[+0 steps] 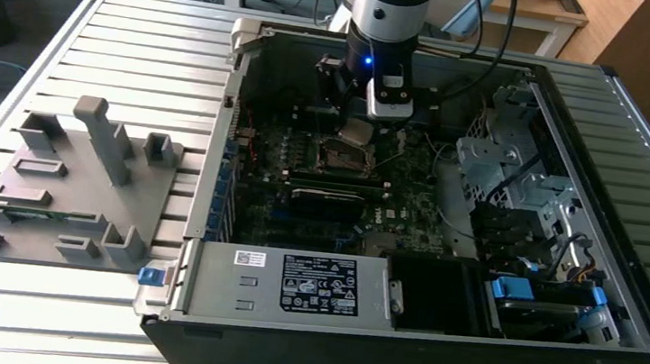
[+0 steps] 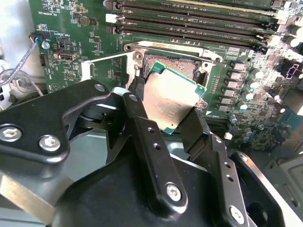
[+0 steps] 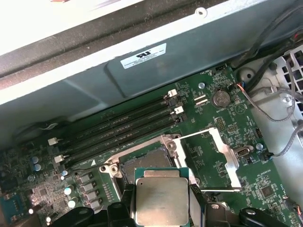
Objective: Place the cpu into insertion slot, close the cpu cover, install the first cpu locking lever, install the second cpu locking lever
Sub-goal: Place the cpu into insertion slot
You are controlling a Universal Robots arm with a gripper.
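My gripper [image 1: 359,124] is shut on the cpu [image 1: 355,132], a thin square chip with a pale silvery face, tilted just above the insertion slot [image 1: 344,154] inside the open computer case. In both wrist views the black fingers [image 2: 142,137] clamp two opposite edges of the cpu [image 2: 170,99] [image 3: 161,198]. The insertion slot [image 2: 182,68] [image 3: 147,161] lies open beneath it, its dark centre bare. The cpu cover [image 3: 210,163], a silvery frame with a window, stands swung open beside the slot. A thin lever rod [image 2: 109,57] sticks out from the slot's corner.
Long black memory slots [image 3: 118,127] run next to the socket. Case walls [image 1: 235,118], a labelled metal box [image 1: 290,282], drive cages [image 1: 508,165] and loose cables [image 3: 279,118] close in the board. A grey fixture [image 1: 71,183] with blocks sits at the exterior view's left.
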